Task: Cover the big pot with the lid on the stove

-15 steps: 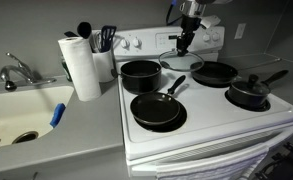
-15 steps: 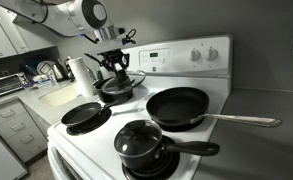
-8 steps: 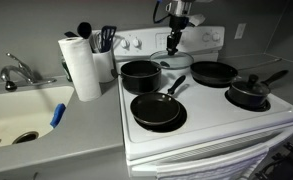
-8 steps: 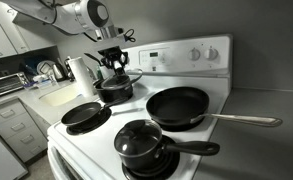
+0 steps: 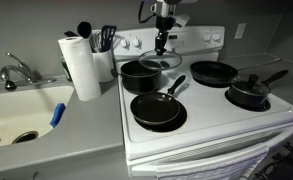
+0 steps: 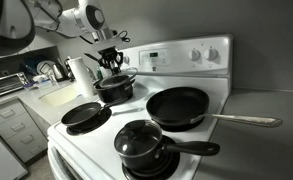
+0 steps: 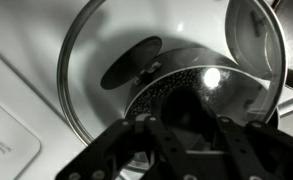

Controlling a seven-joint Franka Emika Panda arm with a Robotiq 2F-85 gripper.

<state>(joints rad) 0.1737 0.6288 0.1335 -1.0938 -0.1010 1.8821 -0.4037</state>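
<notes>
Fingers (image 7: 126, 148) pinch the knob of the lid (image 5: 162, 62) — wrist view shows the grip; both exterior views show it just above the big pot (image 6: 116, 90).

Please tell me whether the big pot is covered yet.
Not yet: the lid hangs from the gripper, raised and offset from the big pot.

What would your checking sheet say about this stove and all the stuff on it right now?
Surface: white electric stove with a flat cooktop, crowded with cookware.
Job's things: wide, deep black pot at the back; big round glass lid held over one side of it, not yet centred.
Clutter: shallow black frying pan in front, second frying pan behind, small lidded black saucepan, white paper towel roll.
Grippers: gripper shut on the lid's knob.
Cables: black ones along the robot arm.
Surroundings: pale sink beside the stove, grey wall.
</notes>
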